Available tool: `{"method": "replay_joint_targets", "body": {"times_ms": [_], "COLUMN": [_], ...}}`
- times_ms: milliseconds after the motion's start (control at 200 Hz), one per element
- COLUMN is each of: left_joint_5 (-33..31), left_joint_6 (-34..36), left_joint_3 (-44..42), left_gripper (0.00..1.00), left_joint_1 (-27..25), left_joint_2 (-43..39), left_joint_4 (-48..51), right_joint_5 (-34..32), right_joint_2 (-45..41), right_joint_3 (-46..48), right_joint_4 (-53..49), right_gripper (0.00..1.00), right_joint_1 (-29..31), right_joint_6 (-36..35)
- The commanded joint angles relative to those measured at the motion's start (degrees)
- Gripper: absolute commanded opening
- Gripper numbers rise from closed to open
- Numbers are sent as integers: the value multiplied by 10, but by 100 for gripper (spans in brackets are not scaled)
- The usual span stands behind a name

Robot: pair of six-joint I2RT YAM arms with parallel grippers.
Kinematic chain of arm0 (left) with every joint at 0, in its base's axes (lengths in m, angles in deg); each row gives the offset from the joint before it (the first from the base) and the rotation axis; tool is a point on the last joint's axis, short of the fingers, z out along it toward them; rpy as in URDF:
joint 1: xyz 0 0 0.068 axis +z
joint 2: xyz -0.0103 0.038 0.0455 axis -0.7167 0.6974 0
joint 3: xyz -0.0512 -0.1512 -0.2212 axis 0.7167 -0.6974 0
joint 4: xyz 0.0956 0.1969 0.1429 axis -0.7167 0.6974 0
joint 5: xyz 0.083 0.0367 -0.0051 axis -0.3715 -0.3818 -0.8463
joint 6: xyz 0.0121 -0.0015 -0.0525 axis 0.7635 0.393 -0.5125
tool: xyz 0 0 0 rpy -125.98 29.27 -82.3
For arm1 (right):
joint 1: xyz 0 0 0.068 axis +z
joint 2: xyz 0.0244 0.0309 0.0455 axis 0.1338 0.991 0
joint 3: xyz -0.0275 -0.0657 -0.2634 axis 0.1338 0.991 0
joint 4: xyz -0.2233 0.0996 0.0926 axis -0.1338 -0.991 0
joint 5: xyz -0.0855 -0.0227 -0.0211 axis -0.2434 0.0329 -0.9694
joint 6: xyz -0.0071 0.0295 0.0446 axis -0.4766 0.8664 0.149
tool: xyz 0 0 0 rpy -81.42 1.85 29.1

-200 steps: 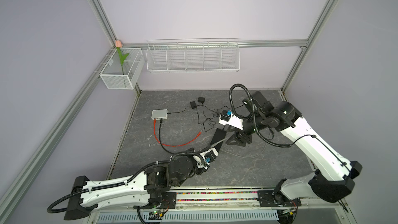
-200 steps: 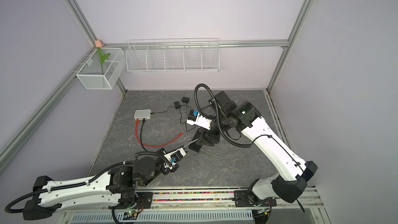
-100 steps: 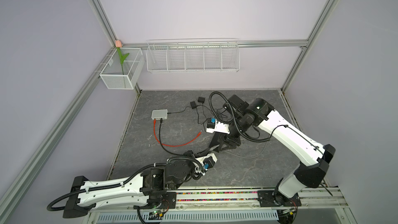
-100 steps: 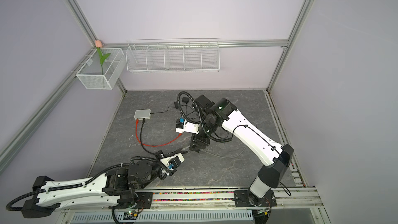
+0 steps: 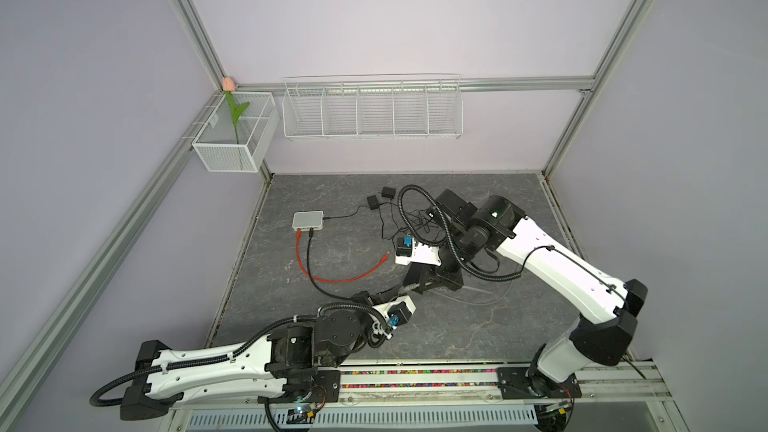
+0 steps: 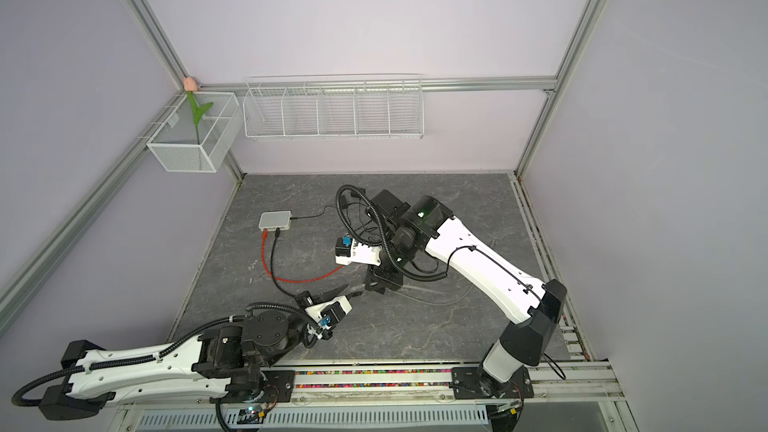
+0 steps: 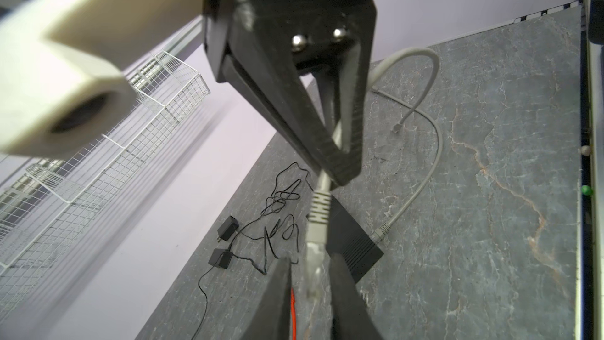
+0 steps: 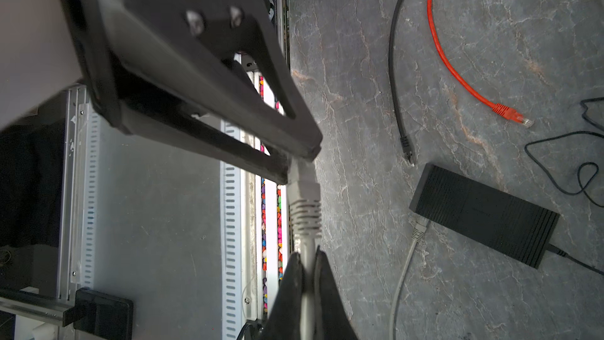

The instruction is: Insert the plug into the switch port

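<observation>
- The right fingers [image 8: 289, 292] have been brought together and are now pinched on the grey cable [image 8: 306, 246], just behind the ribbed sleeve of the plug [image 7: 316, 233].
- A second ago these fingers were spread and stood clear of the cable.
- The left fingers [image 7: 274, 305], which were pressed together until a moment ago, have been parted. The plug's clear tip lies between them with a sliver of gap at its sides, so it no longer appears to be clamped there.
- The plug is therefore held in the air above the surface [image 5: 457, 326], just ahead of the right fingers and between the tips of the left ones.
- A hand-over from left to right is judged to be nearly done, with the plug now carried by the right-hand pinch alone.
- Because the cable is gripped rather than the plug body, some droop or twist of the tip may be expected, so it should be lined up with care.
- The black box [image 8: 483, 214], taken to be the switch, lies on the surface near the right fingers but apart from them, and one grey lead is already seated in it.
- A white box [image 5: 307, 220] lies well apart from both sets of fingers.
- Nothing has yet been inserted.
</observation>
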Motion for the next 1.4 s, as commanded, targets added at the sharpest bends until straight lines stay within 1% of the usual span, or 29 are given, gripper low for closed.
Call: {"method": "replay_joint_targets", "body": {"times_ms": [0, 30, 55, 90, 140, 170, 205, 265, 345, 390, 450, 490, 555, 590, 630, 705, 845, 970, 1085, 1130, 1255, 1395], "left_joint_5": [-35, -52, -82, -98, -81, -61, -25, 24, 91, 153, 242, 318, 427, 470, 499, 512, 532, 576, 613, 625, 632, 646], "left_joint_6": [-60, -89, -122, -157, -205, -233, -277, -355, -453, -491, -541, -570, -608, -626, -643, -662, -685, -727, -762, -774, -799, -822], "left_joint_3": [2, 1, -2, -10, -21, -25, -19, 0, 32, 44, 51, 51, 53, 54, 54, 48, 51, 39, 40, 40, 34, 29], "left_gripper": [67, 72, 77, 82, 89, 91, 92, 92, 93, 93, 90, 88, 80, 76, 74, 74, 74, 74, 74, 73, 69, 65], "left_joint_1": [0, 0, 0, 1, 9, 19, 36, 80, 147, 188, 245, 283, 336, 358, 372, 378, 381, 392, 400, 404, 414, 418], "left_joint_2": [-44, -61, -78, -101, -136, -153, -165, -170, -148, -126, -84, -47, 17, 47, 75, 97, 127, 135, 152, 159, 168, 180], "left_joint_4": [-24, -31, -41, -54, -55, -45, -13, 45, 111, 125, 116, 93, 46, 17, -14, -65, -98, -148, -171, -184, -206, -246], "right_joint_5": [-59, -86, -106, -129, -156, -176, -206, -251, -308, -333, -352, -375, -417, -437, -452, -468, -496, -507, -511, -511, -503, -509], "right_joint_2": [-67, -88, -106, -133, -175, -202, -233, -288, -361, -390, -409, -409, -398, -392, -389, -390, -393, -383, -373, -372, -373, -373], "right_joint_3": [50, 67, 83, 105, 139, 161, 188, 242, 312, 341, 363, 367, 371, 375, 381, 394, 422, 431, 435, 436, 444, 456], "right_joint_4": [55, 75, 97, 125, 167, 200, 246, 317, 409, 445, 466, 471, 472, 476, 480, 494, 529, 538, 549, 552, 557, 560], "right_gripper": [7, 6, 6, 7, 7, 7, 6, 6, 6, 7, 7, 7, 7, 7, 7, 7, 7, 7, 7, 7, 7, 7], "right_joint_1": [5, 6, 6, 5, 5, 7, 9, 13, 20, 26, 40, 55, 79, 89, 95, 104, 110, 112, 111, 112, 115, 116], "right_joint_6": [25, 33, 40, 45, 49, 52, 58, 59, 56, 48, 35, 29, 14, 6, -2, -9, -22, -25, -26, -25, -18, -10]}}
